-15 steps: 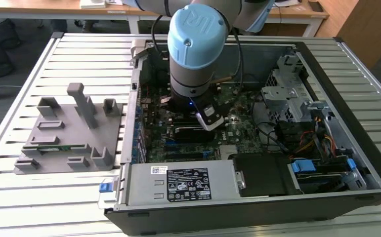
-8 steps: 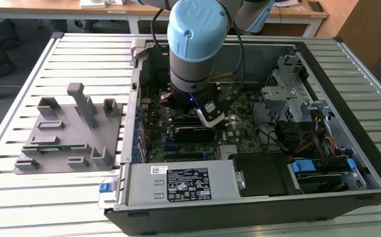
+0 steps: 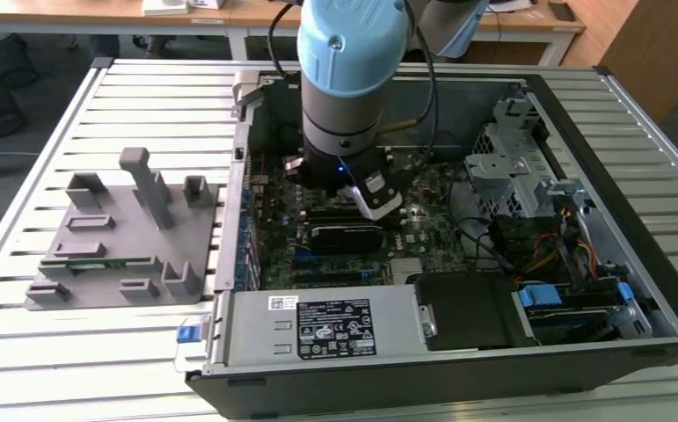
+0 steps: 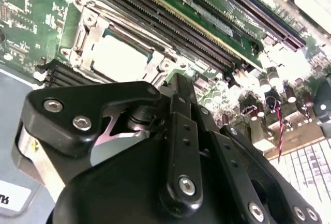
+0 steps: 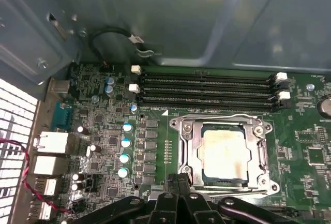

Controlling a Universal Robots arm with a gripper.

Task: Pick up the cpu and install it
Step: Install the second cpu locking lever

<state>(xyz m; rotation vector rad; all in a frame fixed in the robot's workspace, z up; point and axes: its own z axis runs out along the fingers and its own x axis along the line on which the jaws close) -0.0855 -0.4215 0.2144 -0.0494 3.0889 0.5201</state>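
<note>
1. Gripper point(image 3: 376, 204) of mine hangs inside the open computer case point(image 3: 620, 264), low over the motherboard point(image 3: 433, 233); I see its black linkage in the second wrist view point(image 4: 176, 131) and the first wrist view point(image 5: 178, 193). Its fingers look drawn close together with nothing visibly between them, though the tips are hidden behind the linkage.
2. My arm point(image 3: 351, 61) comes down from above, roughly over the middle of the case.
3. I see the cpu point(image 5: 223, 152) seated in its socket, its pale metal top showing inside the silver socket frame point(image 5: 264, 151). In the second wrist view the cpu point(image 4: 120, 58) lies just beyond my gripper's linkage.
4. Close beside one edge of the socket frame run the memory slots point(image 5: 207, 87), black and parallel, with white latches at their ends.
5. A row of blue-topped capacitors point(image 5: 125, 149) stands off another edge of the frame, with a column of dark square components between.
6. In the exterior view, the drive bays and cabling point(image 3: 538, 220) crowd the case at the exterior view's right, and the power supply point(image 3: 327, 330) closes off the near side.
7. Outside the case, at the exterior view's left, a grey fixture point(image 3: 127, 237) sits on the slatted table point(image 3: 33, 352), well apart from my gripper.
</note>
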